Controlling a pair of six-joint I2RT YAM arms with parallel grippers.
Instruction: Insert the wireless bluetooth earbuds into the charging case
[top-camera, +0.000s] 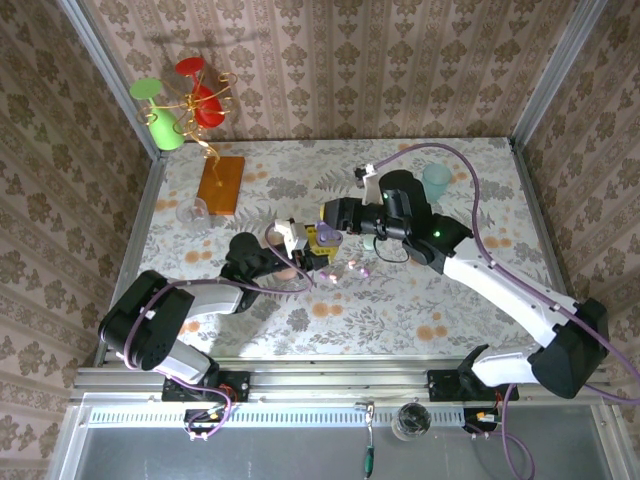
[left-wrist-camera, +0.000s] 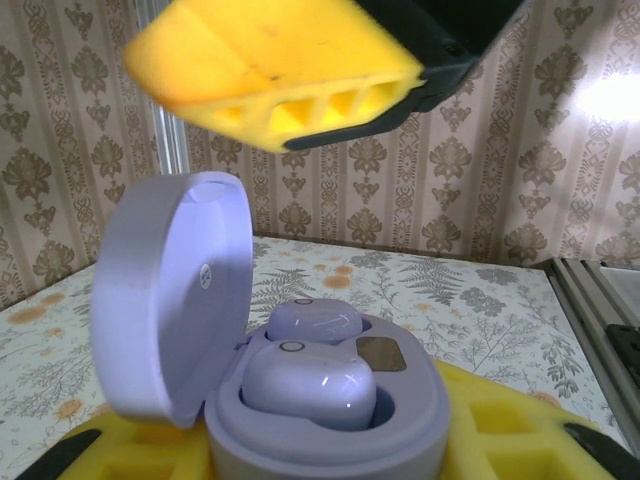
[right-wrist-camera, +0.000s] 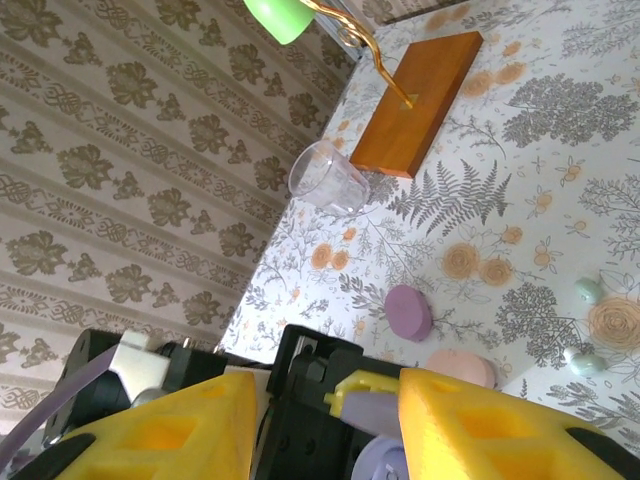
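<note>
Earbuds in lilac, the near one (left-wrist-camera: 308, 385) and the far one (left-wrist-camera: 312, 322), lie side by side in the wells of the open charging case (left-wrist-camera: 330, 445), whose lid (left-wrist-camera: 170, 300) stands upright on its hinge at the left of the left wrist view. The left gripper (top-camera: 312, 250) is pinching the case by its lower body between its yellow fingers (left-wrist-camera: 520, 440) and holds it level above the table (top-camera: 400, 320). The right gripper (right-wrist-camera: 330, 420) hangs just over the case with its jaws spread and nothing between them; one of its fingers (left-wrist-camera: 290, 70) shows close above the lid. The step in hand looks like letting go and clearing away after seating a bud. To do it well, the right arm should rise straight up, away from the lid, so that no pad catches the hinge side or drags the near bud, which seems to ride a little higher than the far one and may need a light press to settle. The left grip should hold firm and level meanwhile. Two mint buds (right-wrist-camera: 588, 290) lie on the table beside a closed lilac case (right-wrist-camera: 408, 312) and a pink case (right-wrist-camera: 460, 368).
</note>
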